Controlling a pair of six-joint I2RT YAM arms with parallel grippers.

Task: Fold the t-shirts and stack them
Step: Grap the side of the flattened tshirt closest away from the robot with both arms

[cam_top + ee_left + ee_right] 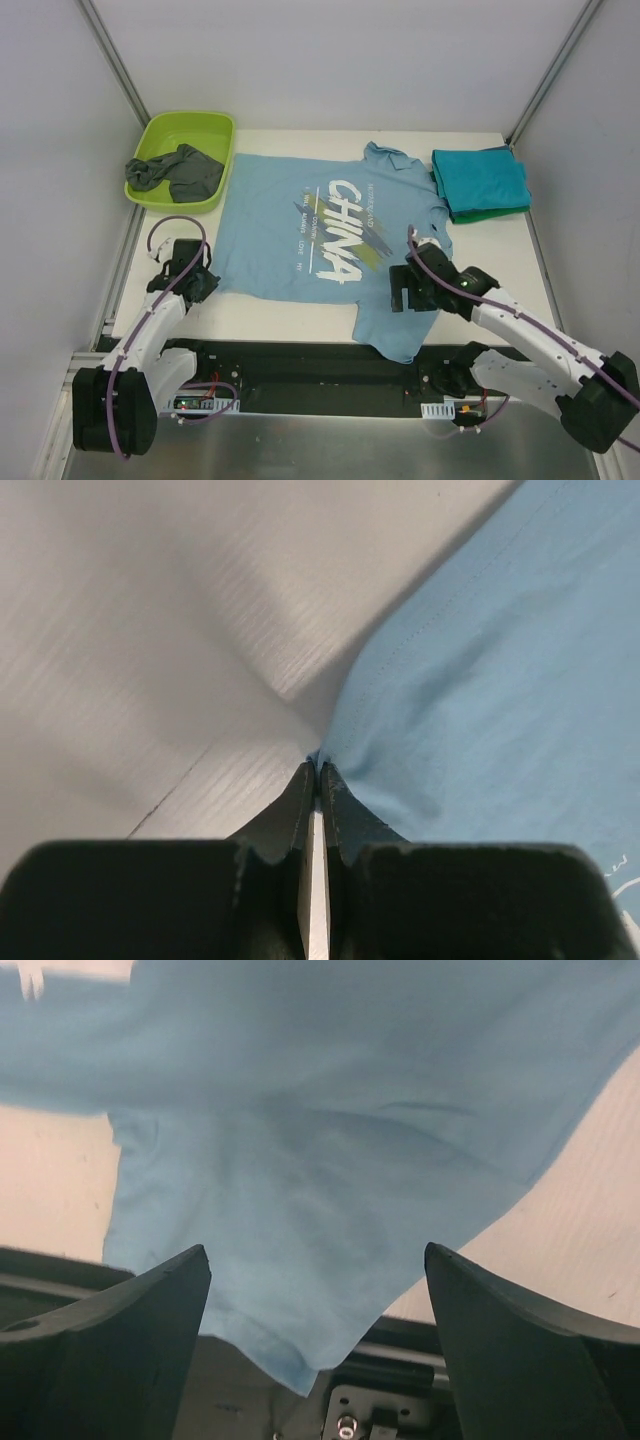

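Black mounting plate (320, 375) at the near edge carries both arm bases. Beyond it spreads the pale cream table top (490, 265), boxed in by plain white walls (330, 60) with grey metal posts (108, 60) running up the far corners. On the far left of the table sits a lime-green plastic tub (226, 150), and a crumpled dark grey t-shirt (178, 172) lies in it, one end draped over the left rim. At the far right a folded teal t-shirt (478, 175) rests on top of a folded green t-shirt (495, 211), of which only a strip shows along the near side. Between tub and stack, filling the middle of the table, lies the light blue cotton t-shirt (285, 225). It is spread flat with the chest print up (white "CHINA" lettering with smaller lines of text beside it), its hem toward the left and its neck toward the right. One sleeve points to the far side, and the other reaches the near edge and hangs over onto the black plate. The cloth is mostly smooth, with faint creases fanning out from the near-left hem corner. There the left gripper (198, 283) is clenched on the shirt, and its black fingers (342, 815) meet with the very edge of the blue cloth pinched between their tips. The right gripper (315, 1252) hangs released just above the near sleeve, jaws spread wide and holding nothing, with the sleeve's blue cloth in view between them.
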